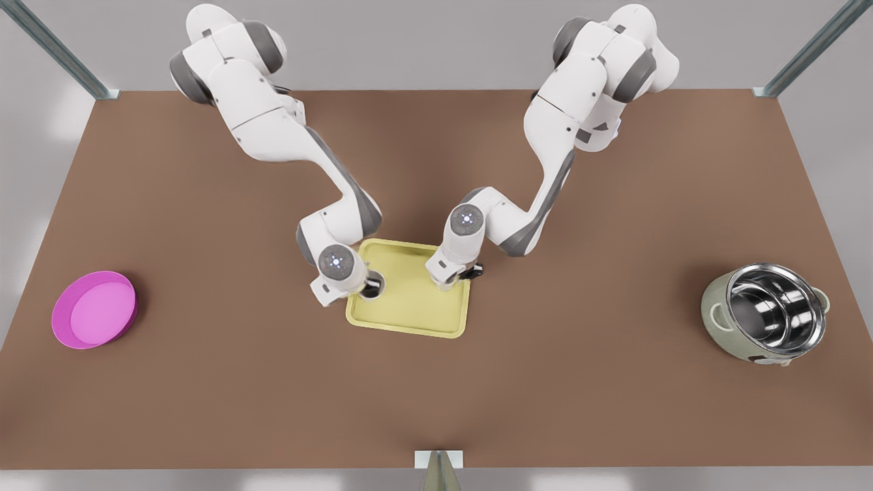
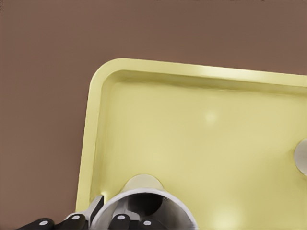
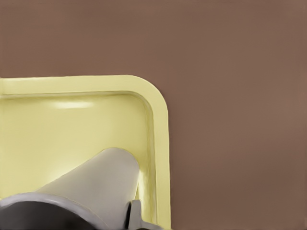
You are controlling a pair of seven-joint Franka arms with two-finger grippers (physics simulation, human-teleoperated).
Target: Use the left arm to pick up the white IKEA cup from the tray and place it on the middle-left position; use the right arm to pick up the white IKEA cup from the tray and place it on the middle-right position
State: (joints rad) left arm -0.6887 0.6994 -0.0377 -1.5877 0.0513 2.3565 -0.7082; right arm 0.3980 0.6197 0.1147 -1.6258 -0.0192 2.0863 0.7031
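Your left gripper (image 2: pixel 112 221) straddles the rim of one white IKEA cup (image 2: pixel 144 206) at the tray's (image 1: pixel 409 320) nine o'clock, your right gripper (image 1: pixel 455 273) another cup (image 3: pixel 96 184) at two o'clock, closure indeterminable; likely light, rigid, slippery—grip the rim wall.
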